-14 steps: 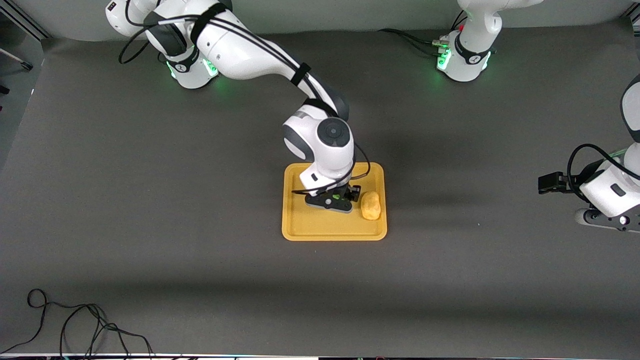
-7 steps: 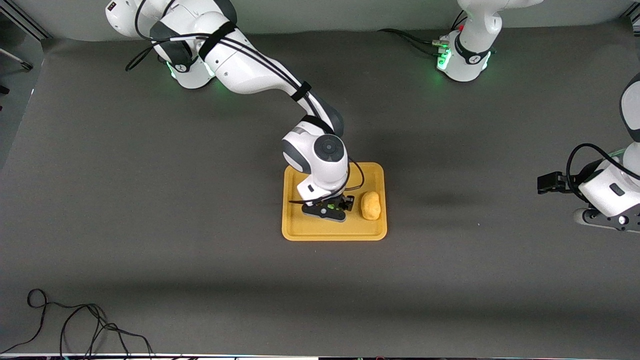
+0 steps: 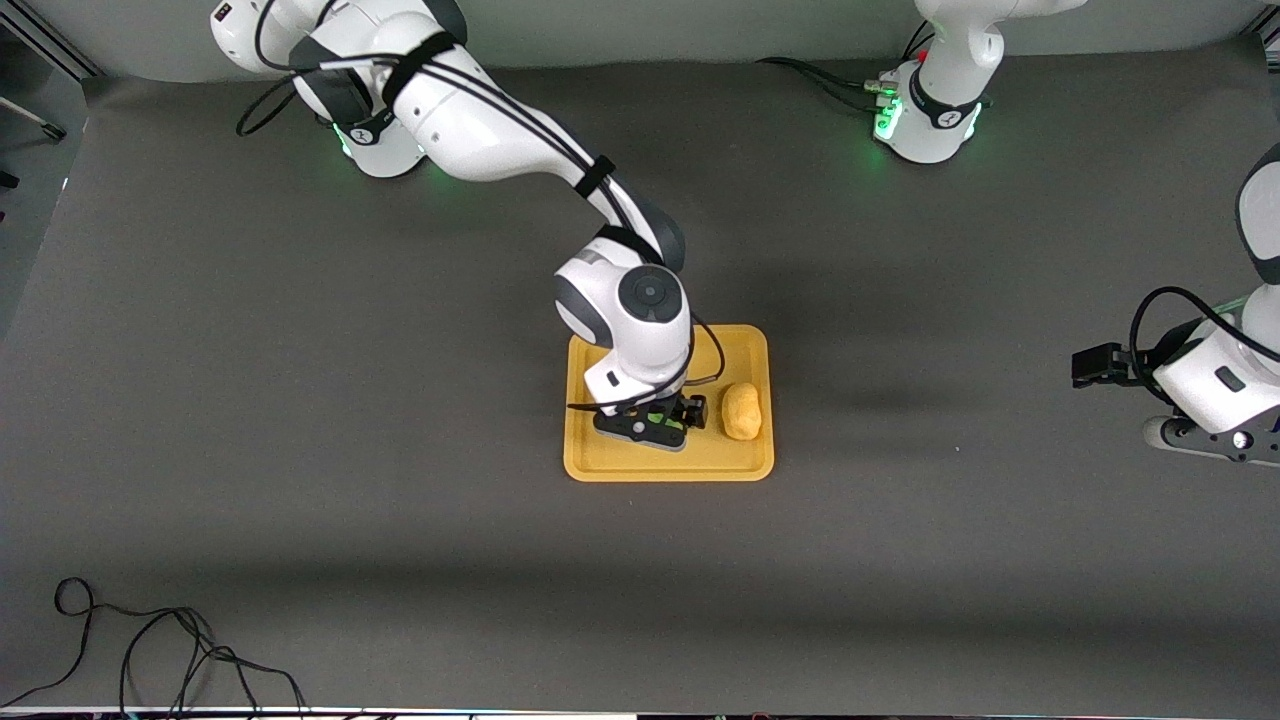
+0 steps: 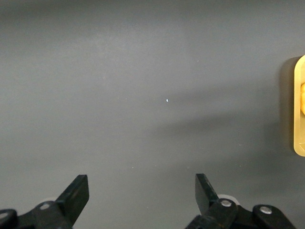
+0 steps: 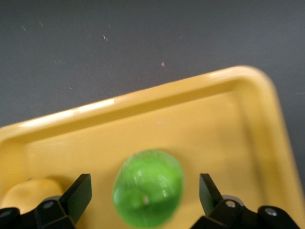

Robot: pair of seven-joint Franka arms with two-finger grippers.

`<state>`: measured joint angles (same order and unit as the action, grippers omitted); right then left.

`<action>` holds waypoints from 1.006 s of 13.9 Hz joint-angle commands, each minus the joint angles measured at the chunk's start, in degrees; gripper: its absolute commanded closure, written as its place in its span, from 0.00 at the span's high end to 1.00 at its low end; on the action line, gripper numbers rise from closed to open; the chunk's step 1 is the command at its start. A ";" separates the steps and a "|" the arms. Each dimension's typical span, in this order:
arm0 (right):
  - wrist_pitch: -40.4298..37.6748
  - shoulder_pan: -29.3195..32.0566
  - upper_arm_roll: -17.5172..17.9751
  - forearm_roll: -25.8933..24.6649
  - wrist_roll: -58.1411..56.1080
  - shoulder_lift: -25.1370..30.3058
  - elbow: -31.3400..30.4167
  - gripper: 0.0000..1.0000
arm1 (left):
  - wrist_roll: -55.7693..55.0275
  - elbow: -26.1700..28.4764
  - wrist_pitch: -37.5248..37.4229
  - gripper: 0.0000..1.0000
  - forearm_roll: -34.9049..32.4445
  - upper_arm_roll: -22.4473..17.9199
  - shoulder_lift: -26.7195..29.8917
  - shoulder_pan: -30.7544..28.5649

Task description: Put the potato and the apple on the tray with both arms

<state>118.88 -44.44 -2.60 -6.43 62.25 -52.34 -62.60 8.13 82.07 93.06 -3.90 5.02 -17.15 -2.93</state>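
The yellow-orange tray (image 3: 600,462) lies at the table's middle. The potato (image 3: 742,411) rests on it at the end toward the left arm. My right gripper (image 3: 650,425) is low over the tray, beside the potato. In the right wrist view its fingers (image 5: 81,195) stand open on either side of the green apple (image 5: 148,193), with a gap on each side. The apple is over the tray's floor (image 5: 228,114), next to the potato (image 5: 28,193); only a sliver of its green (image 3: 655,415) shows under the hand. My left gripper (image 3: 1205,442) waits open and empty (image 4: 141,193) over bare table.
A dark grey mat (image 3: 300,400) covers the table. A black cable (image 3: 150,650) lies coiled at the front corner toward the right arm's end. The left wrist view shows the tray's edge (image 4: 299,109) off to one side.
The right gripper has shifted a little along the tray, away from the potato and toward the tray's front rim. The left arm has barely moved.
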 commanded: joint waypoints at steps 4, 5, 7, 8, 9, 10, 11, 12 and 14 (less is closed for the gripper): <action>-20.42 0.75 0.06 1.33 -2.03 15.75 3.28 1.00 | 0.04 0.81 -1.04 0.99 -1.20 -0.27 1.06 1.35; -22.62 1.62 -0.03 1.51 -4.92 17.95 2.67 1.00 | -0.22 0.90 -1.38 0.99 -1.29 -0.18 1.24 1.43; -28.68 4.08 -0.12 1.60 -11.59 22.61 1.17 1.00 | -0.66 2.65 -0.25 0.99 -1.29 -0.27 2.90 2.57; -30.97 5.49 -0.12 1.60 -15.28 25.07 -0.31 1.00 | -0.92 2.57 -0.07 0.99 -1.46 -0.27 3.00 2.58; -31.77 7.67 -0.12 1.69 -19.50 27.70 -2.59 1.00 | -0.84 2.57 0.11 0.99 -1.55 -0.27 2.91 2.40; -31.78 9.70 -0.21 2.12 -24.41 30.69 -6.00 1.00 | -0.75 2.92 0.19 0.99 -1.47 -0.27 2.91 1.97; -30.91 12.94 -0.03 3.69 -29.25 34.55 -10.39 1.00 | -0.75 3.18 0.46 0.99 -1.47 -0.36 3.00 1.79; -30.12 17.06 0.23 5.45 -33.47 38.24 -14.70 1.00 | -0.84 3.18 0.46 0.99 -1.47 -0.36 3.09 1.96; -27.75 24.18 0.58 6.26 -43.22 43.79 -21.74 1.00 | -3.63 3.27 0.46 0.99 -1.47 -0.18 3.70 2.84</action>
<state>87.11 -26.69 -3.03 -2.33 27.74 -17.71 -72.04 7.60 82.87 92.72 -4.56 4.91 -16.11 -1.18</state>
